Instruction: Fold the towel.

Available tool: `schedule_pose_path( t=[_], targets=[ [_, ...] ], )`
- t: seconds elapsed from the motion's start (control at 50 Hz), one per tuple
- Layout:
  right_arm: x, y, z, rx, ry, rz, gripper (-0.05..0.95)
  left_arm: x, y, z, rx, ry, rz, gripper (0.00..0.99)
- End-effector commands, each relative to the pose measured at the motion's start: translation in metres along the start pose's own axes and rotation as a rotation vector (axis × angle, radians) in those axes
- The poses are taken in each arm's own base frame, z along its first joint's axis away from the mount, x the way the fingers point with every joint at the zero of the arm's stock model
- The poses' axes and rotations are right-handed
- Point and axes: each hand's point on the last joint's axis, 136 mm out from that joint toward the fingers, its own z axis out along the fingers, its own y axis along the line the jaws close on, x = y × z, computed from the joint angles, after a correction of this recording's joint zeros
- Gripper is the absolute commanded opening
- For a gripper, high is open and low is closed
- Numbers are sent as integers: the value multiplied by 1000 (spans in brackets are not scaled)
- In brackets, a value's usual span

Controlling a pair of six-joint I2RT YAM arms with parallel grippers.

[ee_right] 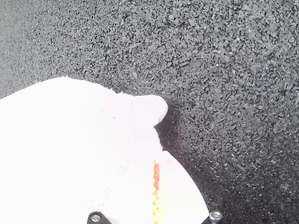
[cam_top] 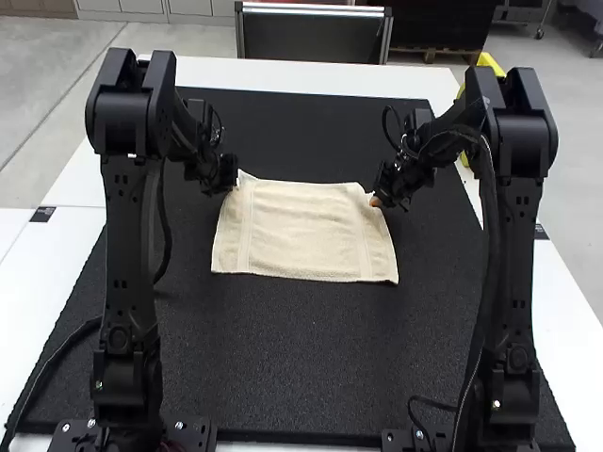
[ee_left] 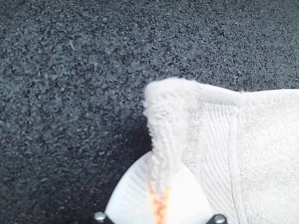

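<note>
Left gripper (ee_left: 163, 164) and right gripper (ee_right: 158, 157) clenched on far corners | towel (cam_top: 306, 231) spread on mat (cam_top: 283, 377) | first fold (presumably) being set up | far edge to be lifted, carried nearward

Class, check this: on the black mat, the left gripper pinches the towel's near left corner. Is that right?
Wrong corner: on the black mat, the left gripper pinches the far left corner of the towel, as the high view shows.
</note>
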Motion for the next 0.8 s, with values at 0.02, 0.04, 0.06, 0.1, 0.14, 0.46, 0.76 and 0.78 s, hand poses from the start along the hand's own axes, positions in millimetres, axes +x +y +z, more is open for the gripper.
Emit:
schedule_pose_path(
  t=[0.02, 0.04, 0.06, 0.1, 0.14, 0.46, 0.76, 0.78],
  targets=[
    [-26, 27, -26, -48, -72, -36, -25, -32, -2, -17, -10, -77, 32, 25],
    [-28, 29, -28, -51, -77, -39, -25, -32, -2, -18, -10, -78, 33, 25],
    [-30, 30, -29, -53, -83, -41, -25, -33, -2, -18, -9, -81, 34, 25],
    [-35, 32, -31, -56, -92, -45, -25, -35, -3, -19, -9, -85, 35, 23],
    [-39, 34, -32, -60, -101, -49, -25, -35, -3, -19, -9, -85, 35, 25],
    [-58, 37, -45, -64, -144, -61, -25, -41, -6, -23, -4, -103, 43, 25],
    [-68, 29, -53, -58, -168, -49, -25, -60, -8, -33, 0, -148, 55, 25],
    [-68, 28, -54, -57, -168, -48, -25, -61, -8, -34, 1, -151, 56, 25]
  ],
)
